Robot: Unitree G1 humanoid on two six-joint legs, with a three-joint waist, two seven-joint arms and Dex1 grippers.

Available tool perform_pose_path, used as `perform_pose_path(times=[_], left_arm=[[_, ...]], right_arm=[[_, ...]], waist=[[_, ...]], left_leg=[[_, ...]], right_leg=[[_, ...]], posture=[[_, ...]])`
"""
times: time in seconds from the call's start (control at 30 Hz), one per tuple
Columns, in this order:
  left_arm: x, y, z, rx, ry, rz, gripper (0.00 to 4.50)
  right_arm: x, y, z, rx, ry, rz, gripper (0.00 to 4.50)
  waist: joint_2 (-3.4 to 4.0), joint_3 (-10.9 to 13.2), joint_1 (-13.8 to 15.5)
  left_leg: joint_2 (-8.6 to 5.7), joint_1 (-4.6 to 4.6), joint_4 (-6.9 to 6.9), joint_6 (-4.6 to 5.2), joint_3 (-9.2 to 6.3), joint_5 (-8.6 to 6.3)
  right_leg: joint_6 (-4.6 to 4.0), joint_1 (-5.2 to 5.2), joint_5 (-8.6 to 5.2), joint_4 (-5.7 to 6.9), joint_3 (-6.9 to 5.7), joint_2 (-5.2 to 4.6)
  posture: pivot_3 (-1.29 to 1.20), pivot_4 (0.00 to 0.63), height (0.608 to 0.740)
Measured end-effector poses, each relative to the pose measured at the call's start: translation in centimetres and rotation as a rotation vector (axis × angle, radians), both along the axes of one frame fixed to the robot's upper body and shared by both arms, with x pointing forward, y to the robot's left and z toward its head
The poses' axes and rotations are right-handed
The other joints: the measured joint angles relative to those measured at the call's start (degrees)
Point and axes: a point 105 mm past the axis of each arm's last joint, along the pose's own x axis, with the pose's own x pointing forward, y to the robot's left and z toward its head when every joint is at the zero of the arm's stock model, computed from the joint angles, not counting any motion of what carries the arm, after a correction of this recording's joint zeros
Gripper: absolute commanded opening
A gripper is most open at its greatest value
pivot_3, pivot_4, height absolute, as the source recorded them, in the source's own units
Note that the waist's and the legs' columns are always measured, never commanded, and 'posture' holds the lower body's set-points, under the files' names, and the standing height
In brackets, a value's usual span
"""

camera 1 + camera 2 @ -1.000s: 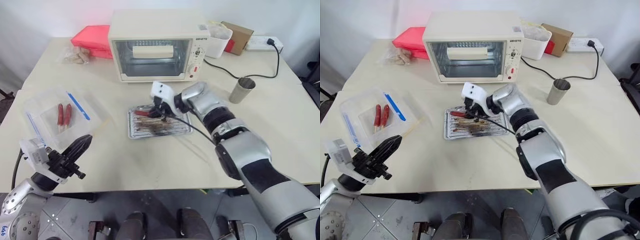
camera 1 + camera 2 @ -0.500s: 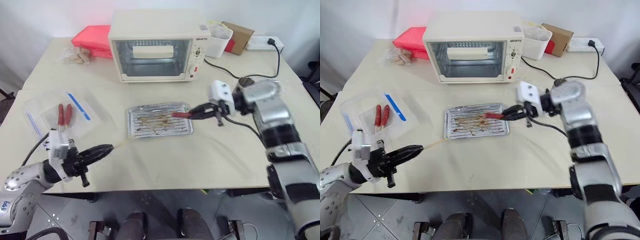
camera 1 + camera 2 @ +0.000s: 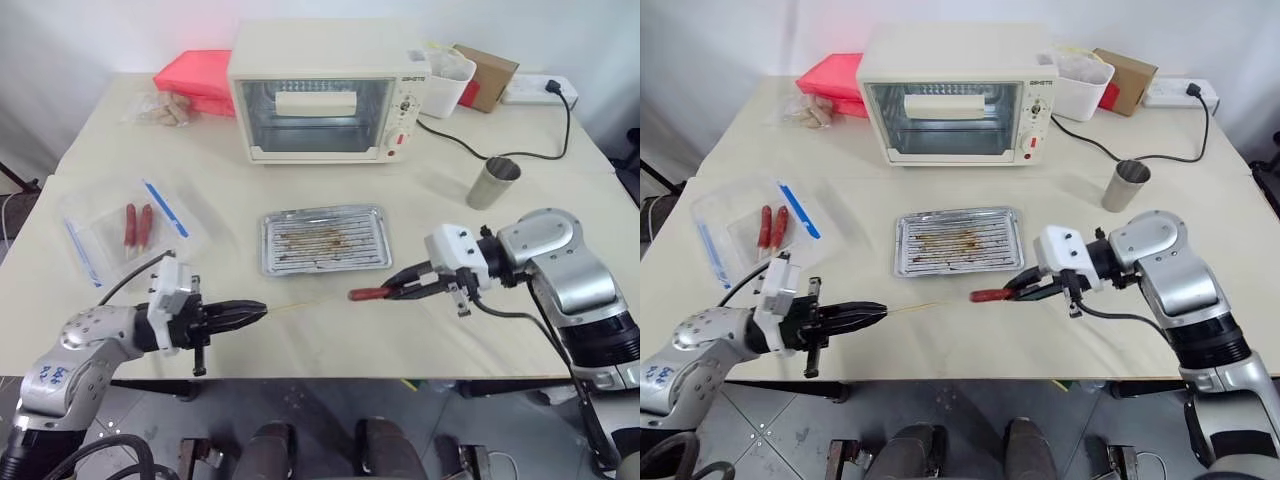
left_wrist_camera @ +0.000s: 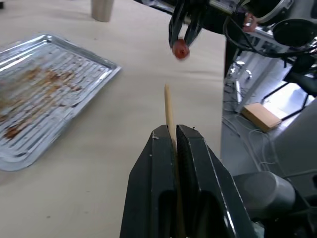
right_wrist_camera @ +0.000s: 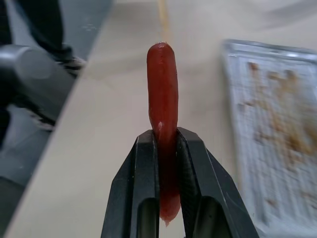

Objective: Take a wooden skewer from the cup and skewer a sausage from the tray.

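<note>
Skewer and sausage held tip to tip above the table's front edge.

The left gripper is clamped on the wooden skewer, fingers pressed tight against the stick; the arm lies low and roughly level, pointing right, and the skewer juts out toward the sausage. Behind it, a clear bag holds two red sausages. The tray sits mid-table, grease-stained, with no sausage in it. The right gripper is clamped on the sausage, which sticks out leftward past the fingertips, its free end near the skewer tip but apart from it. The right forearm is bent inward, the gripper angled slightly down. The cup stands right of the tray, in front of a toaster oven on the beige table.
</note>
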Motion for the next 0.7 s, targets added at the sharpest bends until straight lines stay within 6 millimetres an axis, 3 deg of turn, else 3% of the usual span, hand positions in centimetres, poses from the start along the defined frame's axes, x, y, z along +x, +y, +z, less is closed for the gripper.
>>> perform_pose_path(times=[0.27,0.7], left_arm=[[0.1,-0.3,0.5,0.0,0.0,-0.032,0.0],[0.2,-0.7,0.7,-0.023,0.0,-0.043,0.0]], right_arm=[[0.0,0.2,0.1,0.004,-0.007,-0.02,0.19],[0.5,-0.3,-1.3,-0.036,0.002,-0.046,0.19]], waist=[[0.0,0.0,-0.05],[0.0,0.0,-0.07]], left_leg=[[0.0,0.0,-0.02,0.01,-0.04,0.0],[0.0,0.0,-0.01,0.01,-0.04,0.0]], right_leg=[[0.0,0.01,0.0,0.0,-0.03,0.0],[0.0,0.02,0.0,0.05,-0.04,0.01]], posture=[[0.0,0.15,0.74],[0.0,0.15,0.74]])
